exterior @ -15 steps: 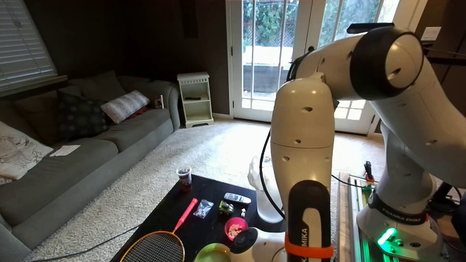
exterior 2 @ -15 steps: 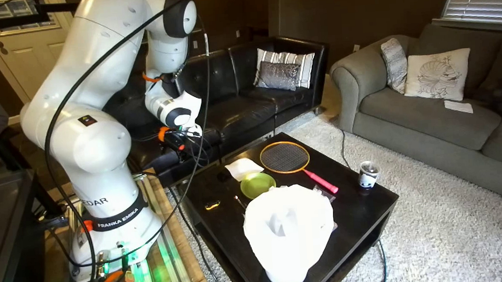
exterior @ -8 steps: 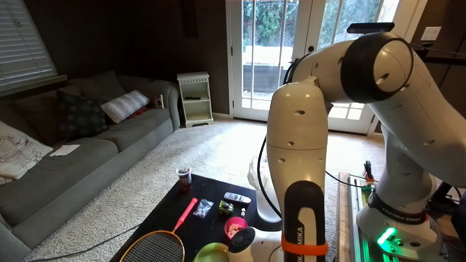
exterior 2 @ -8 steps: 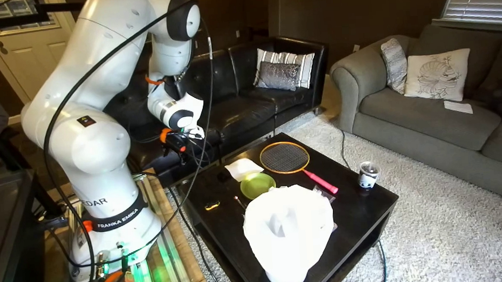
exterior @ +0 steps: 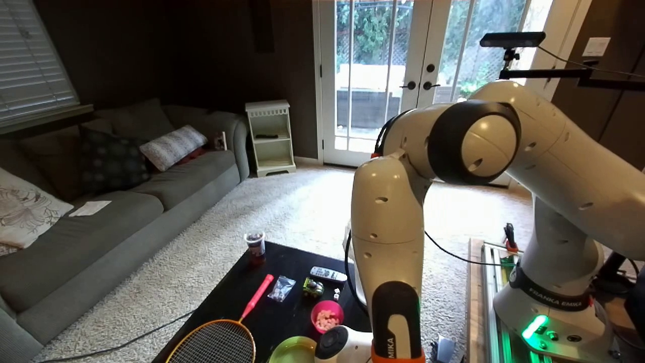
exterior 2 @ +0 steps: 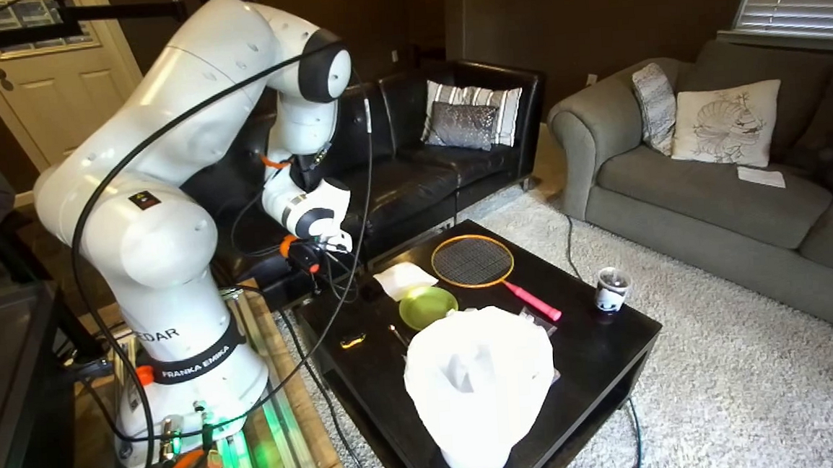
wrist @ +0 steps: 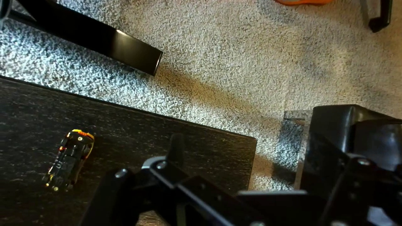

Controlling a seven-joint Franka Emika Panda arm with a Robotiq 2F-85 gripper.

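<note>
The pincer [wrist: 252,147] hangs above a corner of the black table [wrist: 132,138]. Its two sides are spread far apart, and it holds nothing. Near it, a toy car [wrist: 69,160], or what looks like one, lies on the table. The car is to one side, not touching the pincer. If the pincer goes straight down, it could bump the table's edge, because the corner is under it. The loose black cable [exterior 2: 368,115] could swing and catch on the green bowl [exterior 2: 426,311]. That bowl shows its plain green inside. Past it, a pink bowl [exterior: 330,305] holds little pale bits [exterior: 326,320]. A white bin [exterior 2: 477,462] has a white bag [exterior 2: 518,351] in it; it is too bright to tell what else. Farther off, a clear packet [exterior: 281,289] holds something small, and a cup [exterior: 255,248] holds something dark.
</note>
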